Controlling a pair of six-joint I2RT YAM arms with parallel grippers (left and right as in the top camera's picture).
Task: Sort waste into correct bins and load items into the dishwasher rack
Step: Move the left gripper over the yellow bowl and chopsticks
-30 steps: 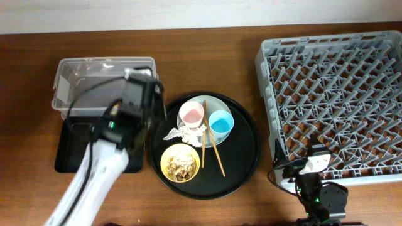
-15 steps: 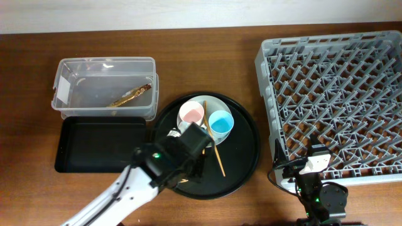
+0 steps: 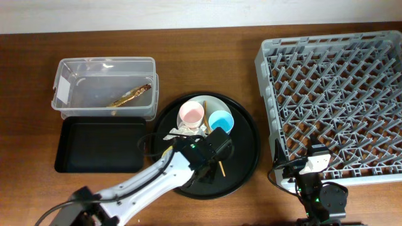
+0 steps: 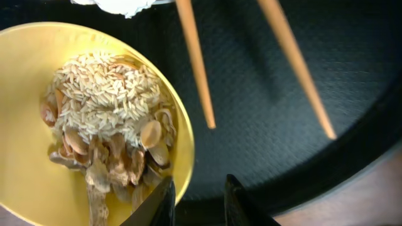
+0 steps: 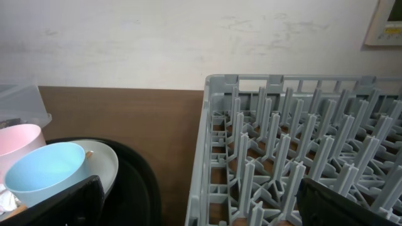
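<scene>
In the left wrist view my left gripper (image 4: pixel 199 188) stands narrowly open astride the near rim of the yellow bowl (image 4: pixel 25 125). One finger is inside it and one outside. Rice and beige-brown food scraps (image 4: pixel 107 119) fill the bowl. Two chopsticks (image 4: pixel 195 63) lie beside it on the round black tray (image 3: pixel 248 150). Overhead, the left arm hides the bowl. The pink cup (image 3: pixel 191 113) and blue cup (image 3: pixel 220 121) stand on the pale plate (image 3: pixel 213 102), by the white napkin (image 3: pixel 179 132). My right gripper (image 5: pixel 207 207) rests wide open and empty at the dishwasher rack (image 3: pixel 339 94).
The clear box (image 3: pixel 103 66) at the back left holds a brown wrapper (image 3: pixel 129 95). The shallow black rectangular tray (image 3: pixel 100 145) lies just in front of it. The rack fills the right side, its front left corner close to the right arm.
My left arm has swung from above the clear box, where the wrapper now lies, across to the round tray and down to the bowl's rim. The right arm has not moved.
</scene>
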